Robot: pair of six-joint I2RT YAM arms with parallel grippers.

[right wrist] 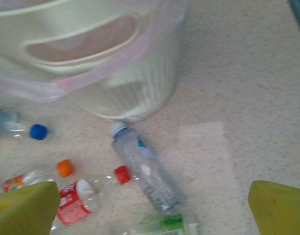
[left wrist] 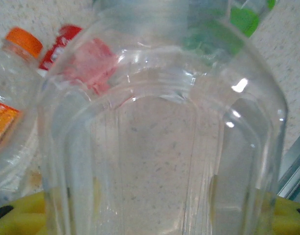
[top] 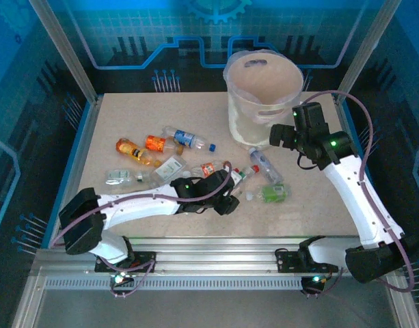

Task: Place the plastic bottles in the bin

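From above I get cool, blue-tinted, fairly even light with soft shadows on the pale surface point(top: 161, 116), while my left wrist feed is blurred by a clear bottle point(left wrist: 159, 147) carrying small white glints, and the right wrist feed looks soft, its bin point(right wrist: 140, 83) washed out.

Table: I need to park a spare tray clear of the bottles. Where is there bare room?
Bare: the far-left table corner, between the left rail and the bin; also the near-right patch between the green-labelled bottle and the right arm. Crowded: the plastic bottles from centre-left to beside the bin.
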